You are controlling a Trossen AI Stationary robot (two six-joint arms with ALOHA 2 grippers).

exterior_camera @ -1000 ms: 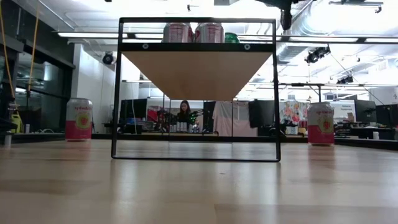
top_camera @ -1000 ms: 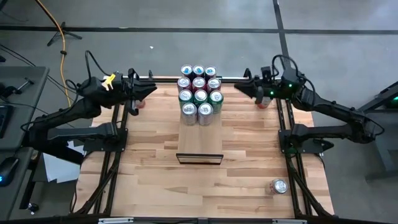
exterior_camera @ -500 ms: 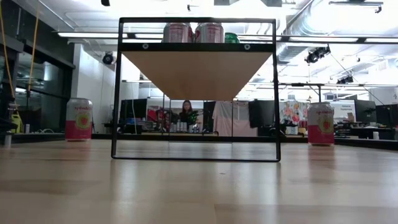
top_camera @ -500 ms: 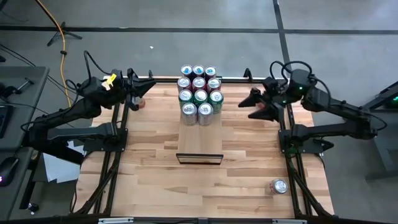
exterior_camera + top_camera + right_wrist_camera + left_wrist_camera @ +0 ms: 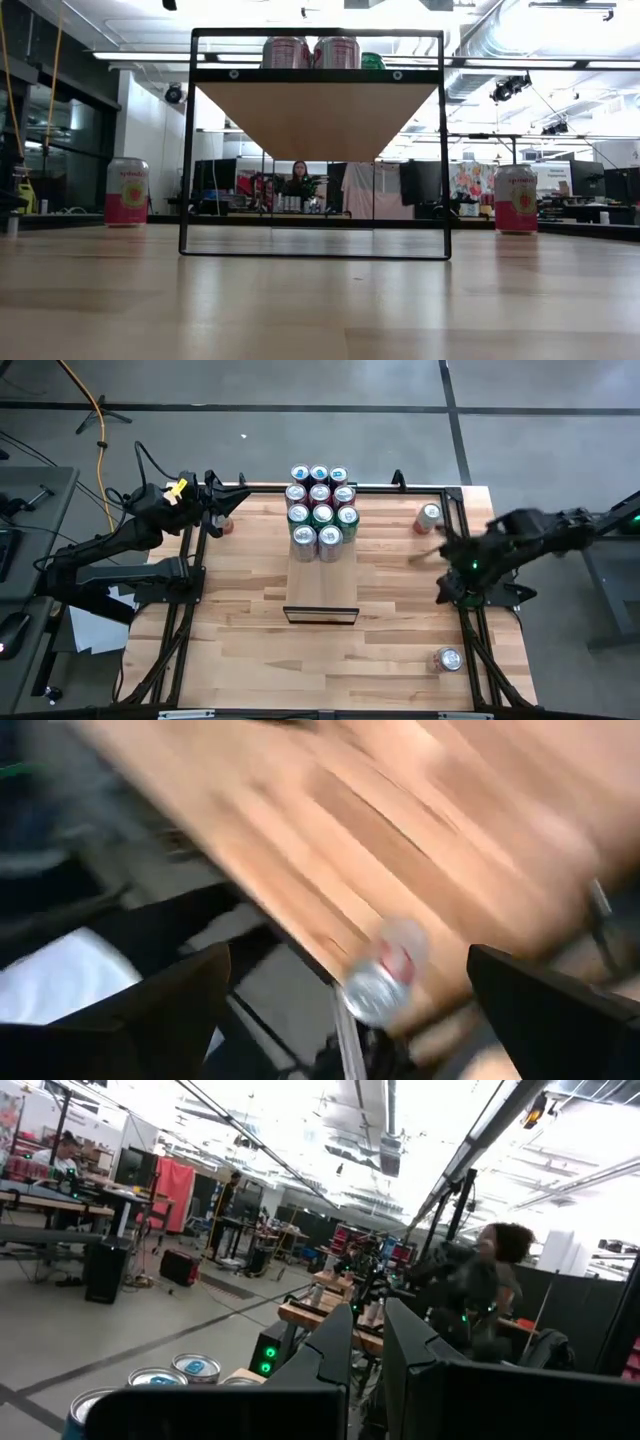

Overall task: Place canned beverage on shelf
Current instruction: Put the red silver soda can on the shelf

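Your right claw (image 5: 445, 555) is hanging wide and empty, heading toward the can (image 5: 448, 659) at the surface's near right corner; line up squarely before clenching. Left claw (image 5: 232, 500) is sitting clenched by the shelf (image 5: 324, 582).

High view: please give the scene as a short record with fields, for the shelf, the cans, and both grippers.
shelf: pale panel at table centre, dark frame at its near end
cans on shelf: eleven upright cans grouped at the far end
loose cans: one far right, one near right, one far left, beside the left gripper
left gripper: shut, far-left table edge, holding nothing
right gripper: open, empty, above the right table edge
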